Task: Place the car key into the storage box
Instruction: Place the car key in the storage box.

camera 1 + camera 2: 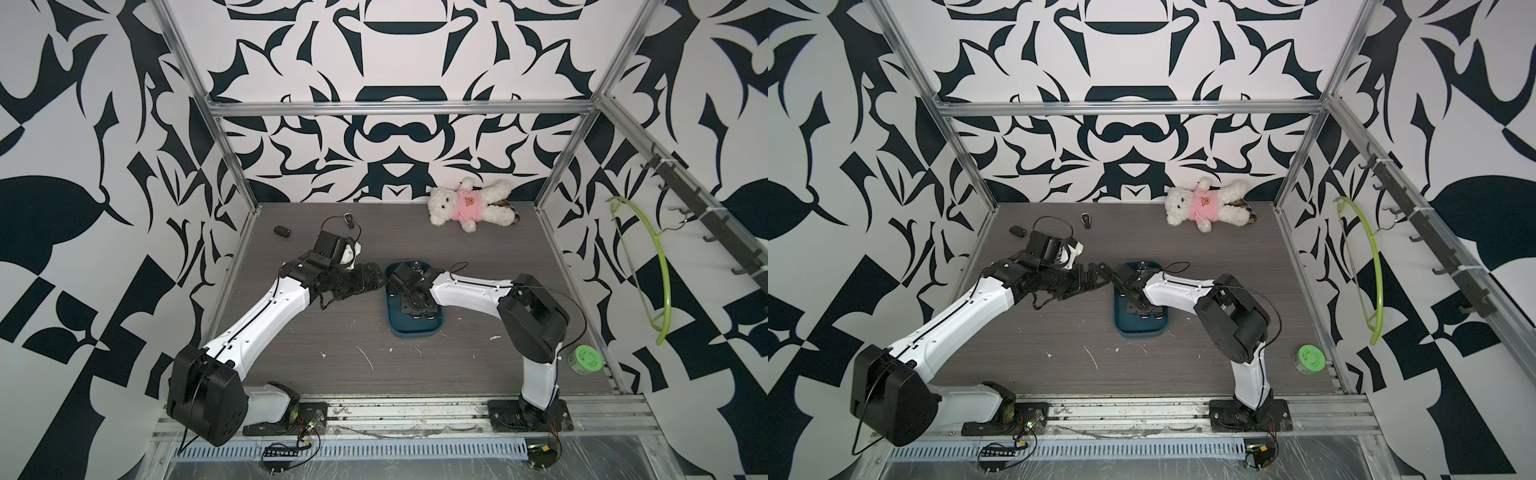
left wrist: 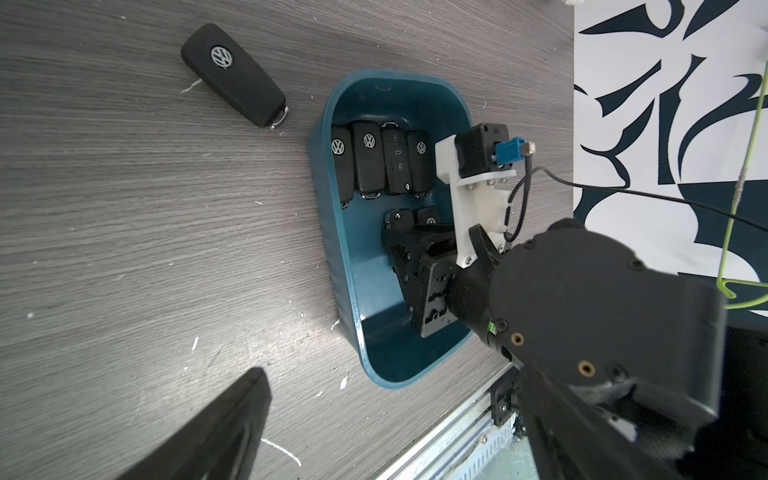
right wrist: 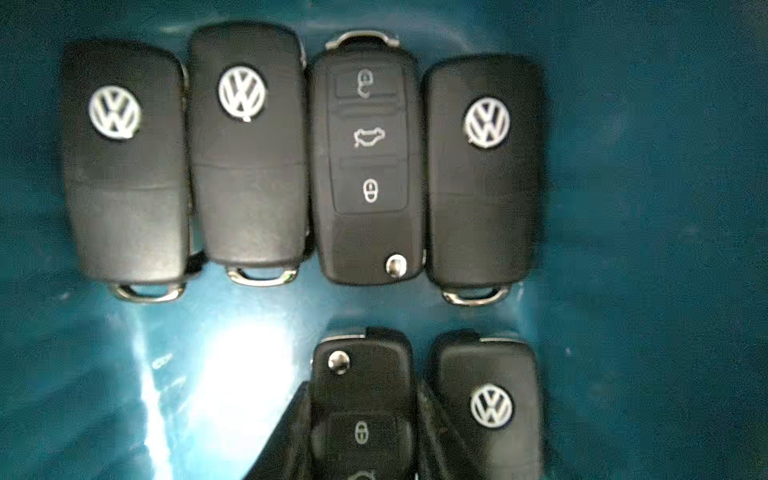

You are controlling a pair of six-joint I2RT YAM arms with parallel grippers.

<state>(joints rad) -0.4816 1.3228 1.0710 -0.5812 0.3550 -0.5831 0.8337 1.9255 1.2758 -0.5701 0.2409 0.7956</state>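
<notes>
With my right end effector (image 3: 362,401) clamped across the narrow sides of the car key (image 3: 360,419), low inside the storage box (image 2: 332,232) beside a neighbouring fob (image 3: 490,407), and the left end effector (image 1: 376,277) gaping empty nearby, I judged the key light, rigid, slick plastic, best pinched mid-body.

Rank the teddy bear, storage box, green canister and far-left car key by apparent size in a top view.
Teddy bear and storage box: alike, box partly covered.
Green canister.
Car key.
</notes>
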